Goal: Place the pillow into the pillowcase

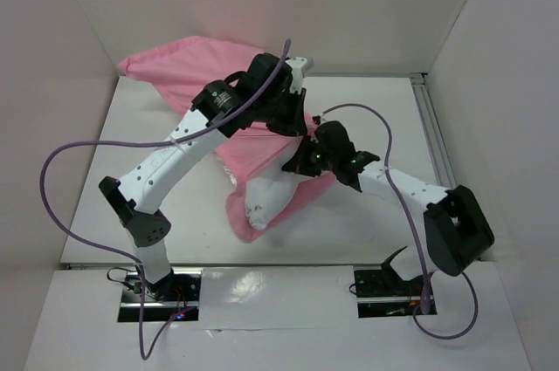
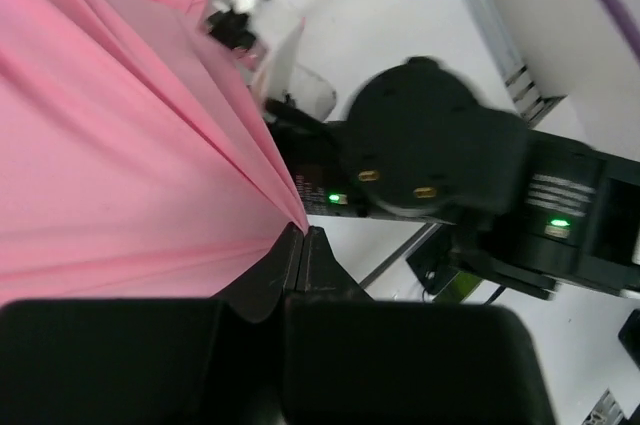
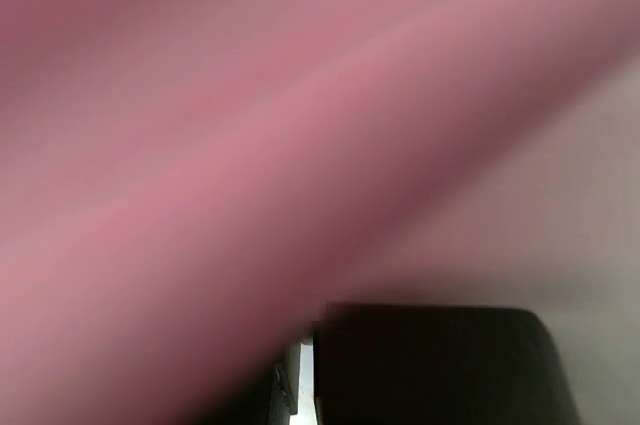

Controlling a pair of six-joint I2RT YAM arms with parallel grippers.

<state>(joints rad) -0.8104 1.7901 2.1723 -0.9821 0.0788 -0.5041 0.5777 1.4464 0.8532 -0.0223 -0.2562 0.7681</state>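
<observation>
white table (image 1: 384, 109), smooth pink pillowcase (image 1: 175, 70) pleated in left hand (image 2: 302, 245), plump pillow (image 1: 271, 196)

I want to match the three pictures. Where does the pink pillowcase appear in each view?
Top external: the pillowcase runs from the upper left to the centre, beneath both arms.
Left wrist: it fills the left half, its folds gathered into the left end effector.
Right wrist: blurred pink fills most of the picture.
Shared landmark: the right arm's black wrist with green lights, in the top and left wrist views.
</observation>
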